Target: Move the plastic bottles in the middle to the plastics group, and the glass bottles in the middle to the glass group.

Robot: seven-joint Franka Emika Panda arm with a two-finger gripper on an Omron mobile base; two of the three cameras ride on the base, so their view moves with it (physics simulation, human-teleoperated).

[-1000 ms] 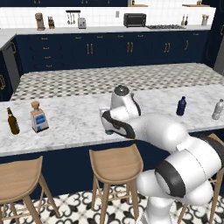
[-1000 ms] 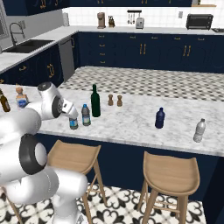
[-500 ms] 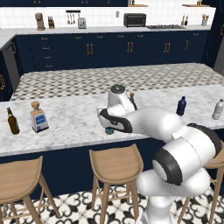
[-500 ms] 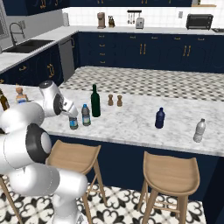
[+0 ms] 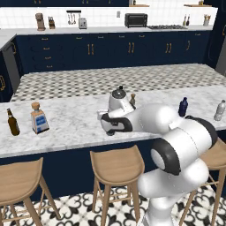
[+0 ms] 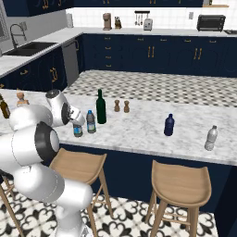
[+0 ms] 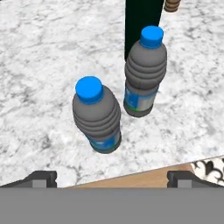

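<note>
Even, bright, shadeless light fills the rendered kitchen, with no one source to pick out. The marble table (image 5: 66,128) is pale and free of glare. No shadows sit under the two water bottles (image 7: 98,116) in the hand view. Edges stay sharp everywhere, without blur or bending at the borders.
</note>
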